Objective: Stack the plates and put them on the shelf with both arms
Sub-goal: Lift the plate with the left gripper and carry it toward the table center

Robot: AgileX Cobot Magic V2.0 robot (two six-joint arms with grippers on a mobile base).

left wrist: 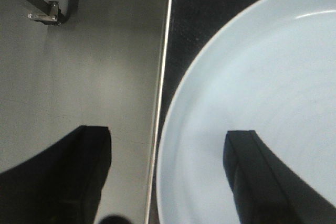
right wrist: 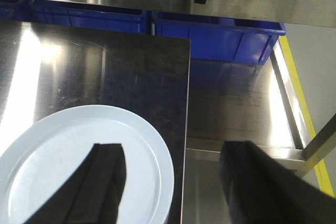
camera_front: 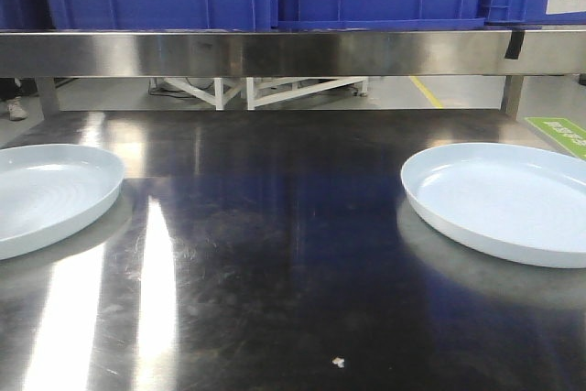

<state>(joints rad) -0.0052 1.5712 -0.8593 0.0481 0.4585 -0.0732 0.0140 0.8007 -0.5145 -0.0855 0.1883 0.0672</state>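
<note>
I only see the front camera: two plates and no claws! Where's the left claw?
Observer: The left claw is open over the left plate's outer rim, with one finger over the plate and the other past the table edge.
Operator: And the right one?
Observer: The right claw is open too, but high above the right plate's outer rim.
Operator: What's past the table there?
Observer: A lower steel surface sits beside that edge.
</note>
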